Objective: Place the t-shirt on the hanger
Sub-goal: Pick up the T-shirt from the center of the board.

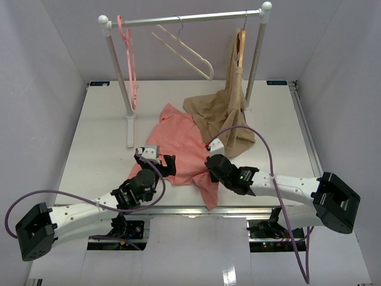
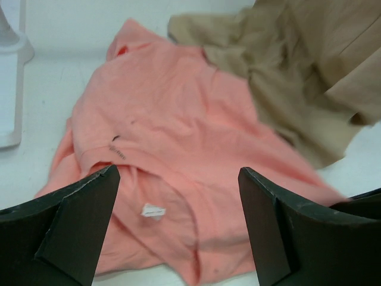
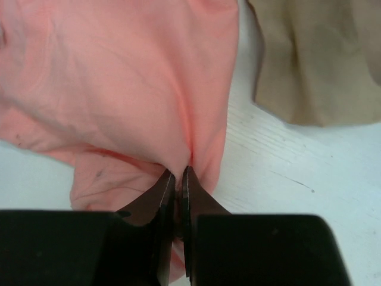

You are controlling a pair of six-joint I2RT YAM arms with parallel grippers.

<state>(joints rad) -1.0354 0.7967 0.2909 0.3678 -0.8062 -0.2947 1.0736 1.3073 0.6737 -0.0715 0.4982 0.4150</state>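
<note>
Tabletop (image 1: 95, 137) bears t-shirt (image 1: 181, 143) stretched near-to-far, right hand (image 3: 177, 177) pinching it

We can't really read anything here, the small white label (image 2: 152, 211) on the t-shirt (image 2: 178, 113) is just too blurry.

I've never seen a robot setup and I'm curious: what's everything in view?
table: 1, white, under everything
rack: 1, white posts, silver rail, far side
pink hanger: 1, pink, rail's left
cream hanger: 1, cream, mid-rail
wooden hanger: 1, brown, rail's right
garment: 1, tan, on wooden hanger, draping down to table
t-shirt: 1, salmon-pink, crumpled, centre
cables: 2, purple, looping, near side
left gripper: 1, black, open over t-shirt
right gripper: 1, black, shut on t-shirt
</note>
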